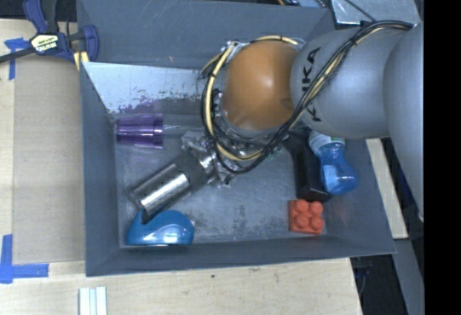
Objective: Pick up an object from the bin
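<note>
My gripper [204, 160] reaches down under the orange wrist cover, near the middle of the bin. Right at its left lies a shiny silver cylinder [160, 188], tilted, with its upper right end touching the gripper. A purple cup [140, 129] lies on its side at the back left, apart from the gripper. A blue rounded thing [161, 229] rests in the front left corner, just below the cylinder.
An orange-red studded block [307, 216] sits at the front right. A blue spray bottle [333, 164] lies against the right wall beside a black oblong thing [306, 173]. The arm covers the back right of the bin.
</note>
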You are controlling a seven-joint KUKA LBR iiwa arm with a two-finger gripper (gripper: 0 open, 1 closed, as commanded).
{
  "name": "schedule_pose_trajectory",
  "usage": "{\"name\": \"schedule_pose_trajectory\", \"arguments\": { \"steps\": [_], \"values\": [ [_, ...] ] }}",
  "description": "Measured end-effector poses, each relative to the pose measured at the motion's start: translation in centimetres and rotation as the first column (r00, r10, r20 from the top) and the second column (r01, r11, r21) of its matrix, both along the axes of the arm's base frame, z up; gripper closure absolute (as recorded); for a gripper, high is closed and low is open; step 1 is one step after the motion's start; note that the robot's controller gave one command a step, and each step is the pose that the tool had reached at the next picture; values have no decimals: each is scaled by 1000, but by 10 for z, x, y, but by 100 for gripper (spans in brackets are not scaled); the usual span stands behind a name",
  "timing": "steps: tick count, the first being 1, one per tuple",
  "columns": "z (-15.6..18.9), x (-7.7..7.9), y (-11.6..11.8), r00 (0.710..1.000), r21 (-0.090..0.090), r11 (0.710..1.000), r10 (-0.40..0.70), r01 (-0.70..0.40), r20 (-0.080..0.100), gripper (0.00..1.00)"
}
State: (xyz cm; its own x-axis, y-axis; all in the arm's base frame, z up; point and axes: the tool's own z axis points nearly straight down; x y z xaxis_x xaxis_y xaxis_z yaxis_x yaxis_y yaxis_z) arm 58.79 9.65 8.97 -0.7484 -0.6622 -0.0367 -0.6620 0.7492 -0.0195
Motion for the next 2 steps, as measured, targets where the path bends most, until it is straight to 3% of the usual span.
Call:
{"name": "schedule_pose_trajectory", "arguments": {
  "steps": [1,2],
  "values": [
    [-10,11,8,983,-6,983,-181,181,-7,100],
    [-11,11,25,989,4,989,-145,145,18,100]
  ]
}}
